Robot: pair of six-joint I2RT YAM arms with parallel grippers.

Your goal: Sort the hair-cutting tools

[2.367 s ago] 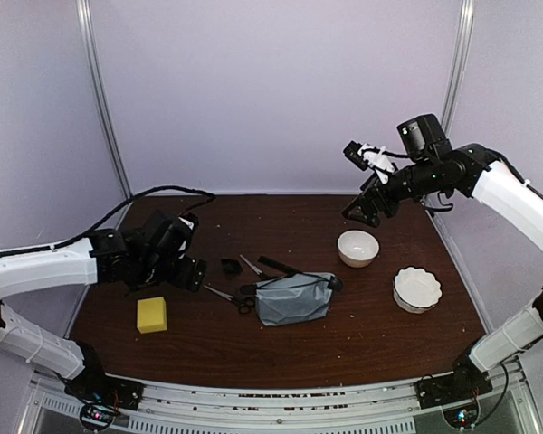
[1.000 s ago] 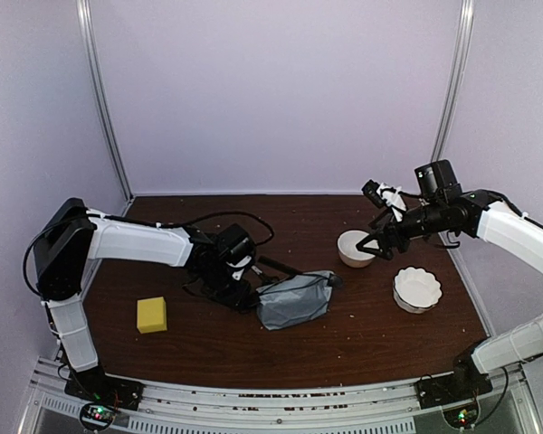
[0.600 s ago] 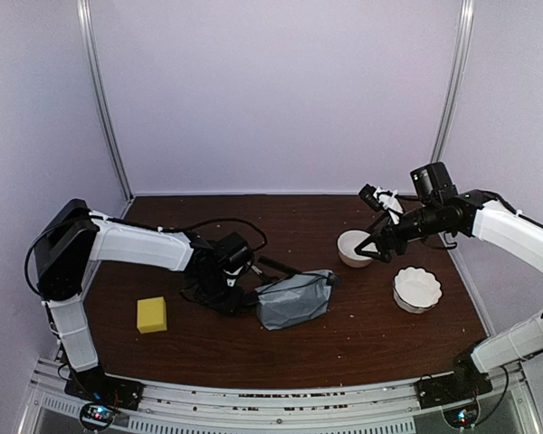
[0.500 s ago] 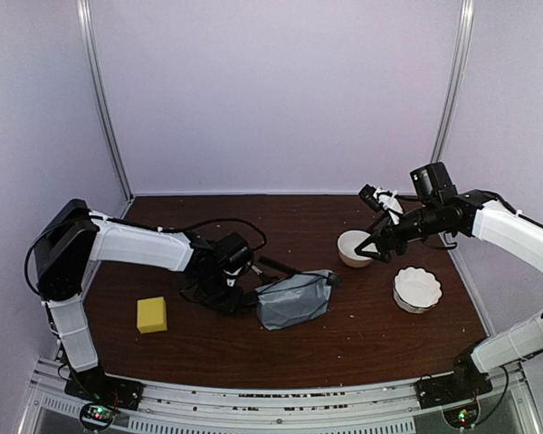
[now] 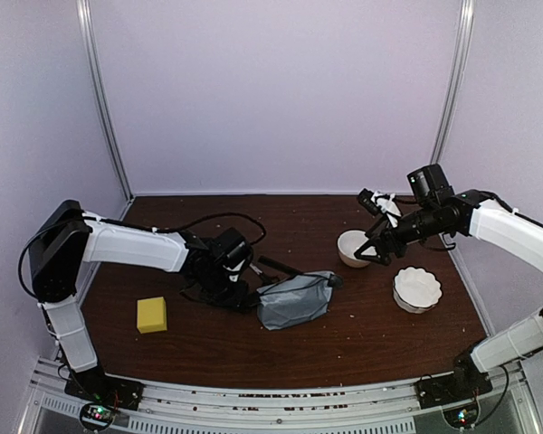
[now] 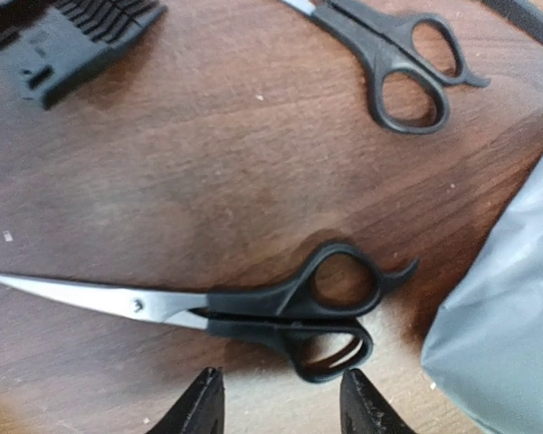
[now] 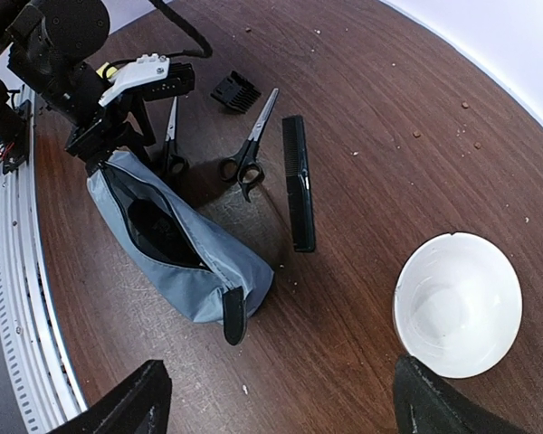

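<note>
Brown table (image 5: 371,330) carries scissors (image 6: 253,312) near its middle, beside a pouch (image 6: 507,316); the left tool (image 6: 281,409) hangs over them, fingers apart. Spread wide, the right tool (image 5: 369,255) hovers by a bowl (image 7: 457,303) toward the right edge.

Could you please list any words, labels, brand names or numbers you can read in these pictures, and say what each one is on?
None can be read. The near scissors, the far scissors, the comb, the black attachment, the grey pouch, the white bowl and the yellow block all look plain, with no print.
</note>
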